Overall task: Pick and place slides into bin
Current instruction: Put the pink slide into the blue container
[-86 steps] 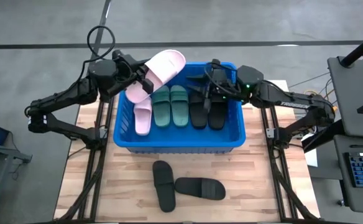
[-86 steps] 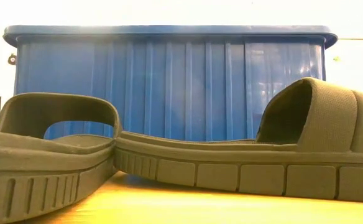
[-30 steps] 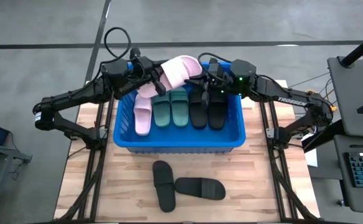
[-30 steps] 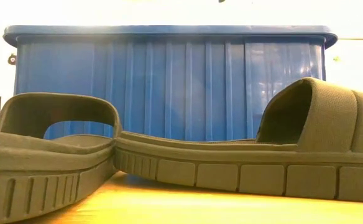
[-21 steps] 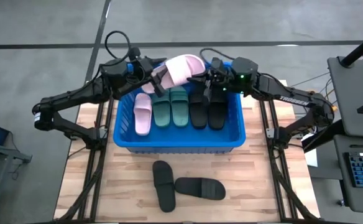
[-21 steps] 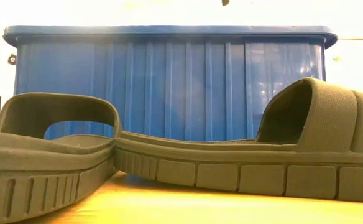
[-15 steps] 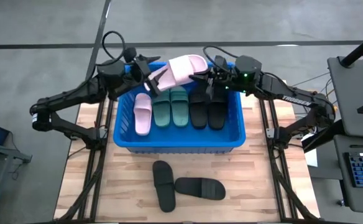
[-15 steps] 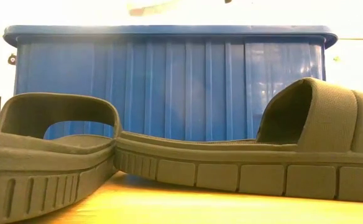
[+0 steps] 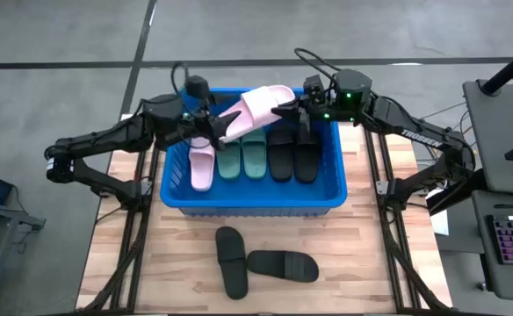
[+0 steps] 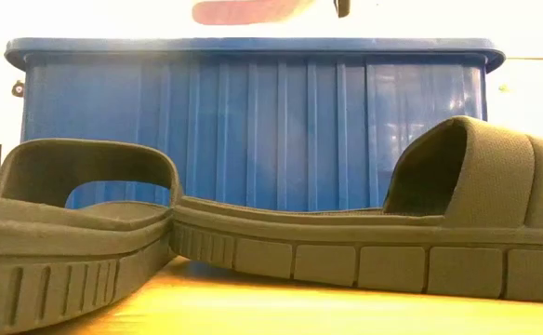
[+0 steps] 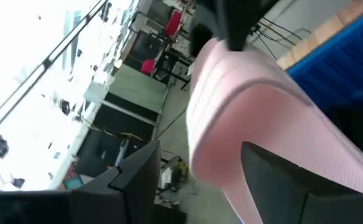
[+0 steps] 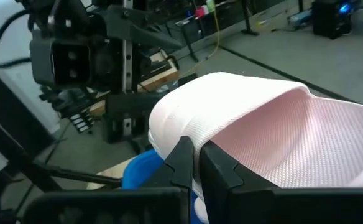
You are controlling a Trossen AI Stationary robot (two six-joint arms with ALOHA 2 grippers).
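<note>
my right jaws are clamped on the strap of a pale pink slide, holding it in the air over the back of the blue bin. my left jaws stand spread at its other end, not gripping. two black slides lie on the surface in front of the bin.

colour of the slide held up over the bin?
Pale pink slide, pinched by the right gripper; clearest in the high view.

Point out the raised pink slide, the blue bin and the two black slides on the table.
pink slide (image 9: 258, 106), high view, sole
bin (image 9: 252, 200), high view, near rim
black slides (image 9: 232, 261), high view, left one's strap
</note>
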